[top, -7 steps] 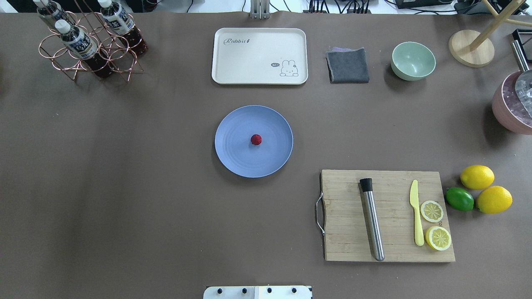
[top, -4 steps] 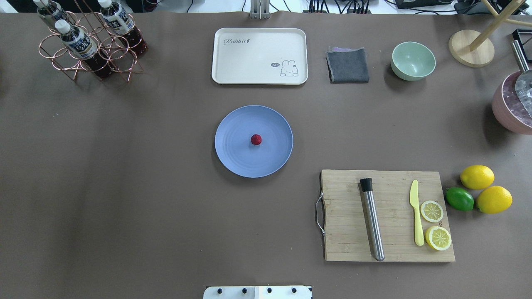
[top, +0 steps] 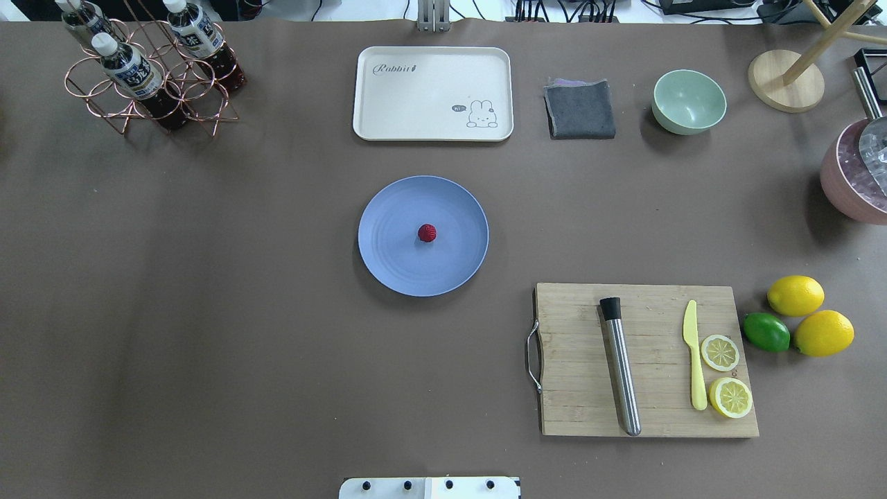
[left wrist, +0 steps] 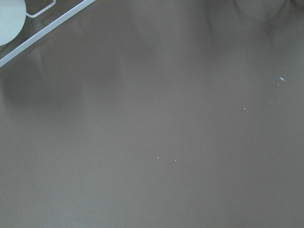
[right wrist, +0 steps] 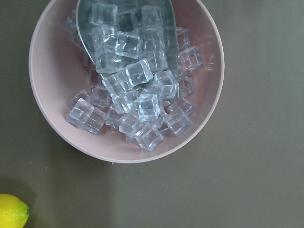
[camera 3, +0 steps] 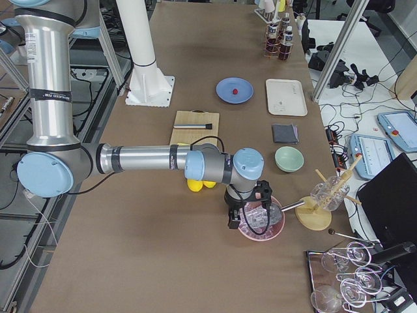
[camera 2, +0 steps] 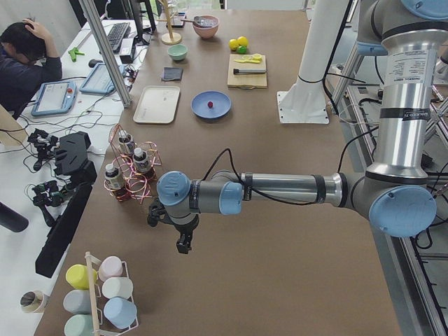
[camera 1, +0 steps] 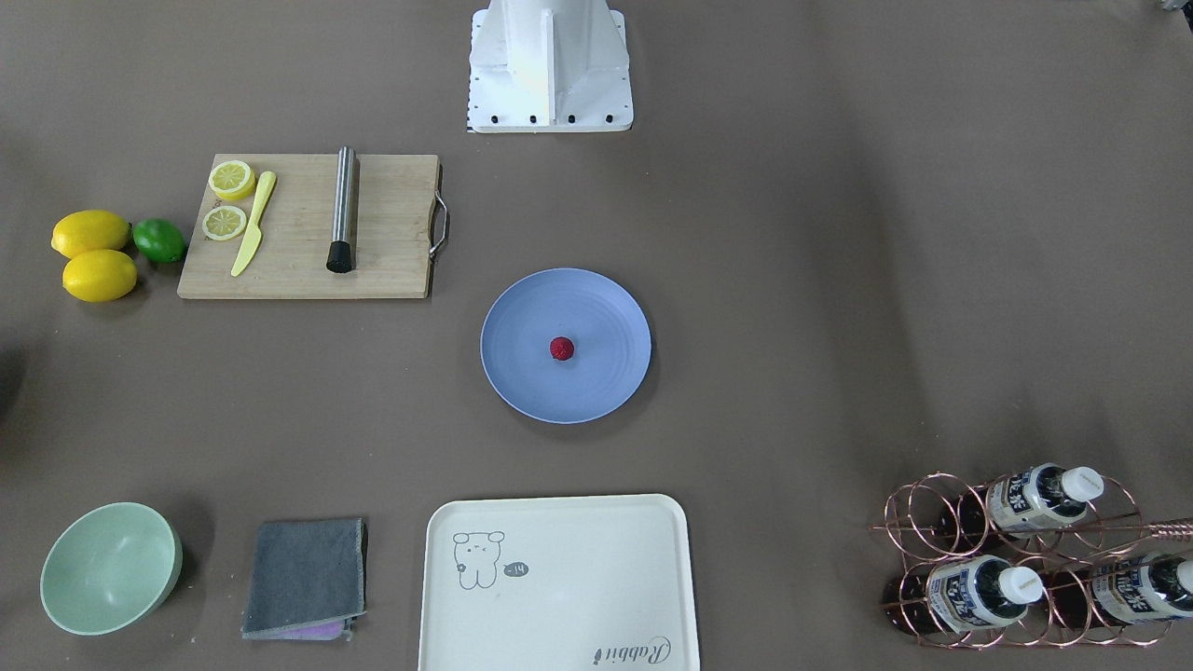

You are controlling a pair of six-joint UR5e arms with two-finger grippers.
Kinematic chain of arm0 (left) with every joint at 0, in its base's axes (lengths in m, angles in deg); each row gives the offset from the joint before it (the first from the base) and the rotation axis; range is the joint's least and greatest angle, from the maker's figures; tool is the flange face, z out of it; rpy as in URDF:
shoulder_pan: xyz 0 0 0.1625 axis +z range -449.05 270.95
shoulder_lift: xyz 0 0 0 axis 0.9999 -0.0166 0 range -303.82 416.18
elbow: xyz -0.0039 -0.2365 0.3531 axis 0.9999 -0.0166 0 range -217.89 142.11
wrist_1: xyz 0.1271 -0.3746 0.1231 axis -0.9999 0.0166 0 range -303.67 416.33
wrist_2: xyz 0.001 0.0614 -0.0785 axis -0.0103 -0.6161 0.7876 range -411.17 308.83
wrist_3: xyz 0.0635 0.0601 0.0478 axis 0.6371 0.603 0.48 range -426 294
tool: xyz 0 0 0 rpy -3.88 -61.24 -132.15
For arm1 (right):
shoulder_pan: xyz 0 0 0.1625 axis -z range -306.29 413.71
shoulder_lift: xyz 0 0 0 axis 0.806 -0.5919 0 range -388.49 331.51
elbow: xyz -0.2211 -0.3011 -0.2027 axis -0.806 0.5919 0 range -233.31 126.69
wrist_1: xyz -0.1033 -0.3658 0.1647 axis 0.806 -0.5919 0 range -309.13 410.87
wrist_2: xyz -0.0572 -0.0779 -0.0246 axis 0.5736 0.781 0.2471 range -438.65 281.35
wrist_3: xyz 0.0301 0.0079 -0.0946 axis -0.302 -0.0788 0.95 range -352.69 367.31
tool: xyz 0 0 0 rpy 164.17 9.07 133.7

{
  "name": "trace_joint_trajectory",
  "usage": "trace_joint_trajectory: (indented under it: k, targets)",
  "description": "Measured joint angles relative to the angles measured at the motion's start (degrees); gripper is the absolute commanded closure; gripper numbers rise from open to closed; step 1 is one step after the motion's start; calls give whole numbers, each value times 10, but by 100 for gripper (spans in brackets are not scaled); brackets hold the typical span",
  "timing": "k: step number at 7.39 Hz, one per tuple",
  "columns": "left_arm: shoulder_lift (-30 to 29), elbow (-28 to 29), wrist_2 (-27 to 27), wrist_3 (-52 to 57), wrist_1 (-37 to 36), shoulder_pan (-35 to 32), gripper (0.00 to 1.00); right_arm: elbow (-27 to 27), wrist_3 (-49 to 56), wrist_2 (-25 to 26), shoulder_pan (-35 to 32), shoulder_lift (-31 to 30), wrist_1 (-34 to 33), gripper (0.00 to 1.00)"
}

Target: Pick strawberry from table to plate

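The strawberry (top: 427, 233) (camera 1: 561, 349), small and dark red, lies in the middle of the blue plate (top: 395, 263) (camera 1: 601, 382) at the centre of the brown table (top: 208, 312). Neither gripper shows in the overhead or front views. In the exterior left view my left gripper (camera 2: 183, 246) hangs over bare table beside the bottle rack, far from the plate (camera 2: 220, 110). My right gripper (camera 3: 231, 223) hangs in the exterior right view over the pink ice bowl (right wrist: 47, 114). I cannot tell whether either is open or shut.
A cream tray (top: 433, 93), grey cloth (top: 580, 109) and mint bowl (top: 689, 101) line the far side. The cutting board (top: 575, 360) carries a muddler, a yellow knife and lemon halves, with lemons (top: 795, 295) and a lime beside it. The bottle rack (top: 149, 76) stands far left. A person (camera 2: 21, 66) sits off the table.
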Motion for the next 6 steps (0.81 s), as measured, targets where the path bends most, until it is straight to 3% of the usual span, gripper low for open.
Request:
trace_joint_trajectory:
  k: [6]
  targets:
    - [5, -3, 1, 0, 1, 0, 2, -1, 1, 0, 0, 0, 0, 0]
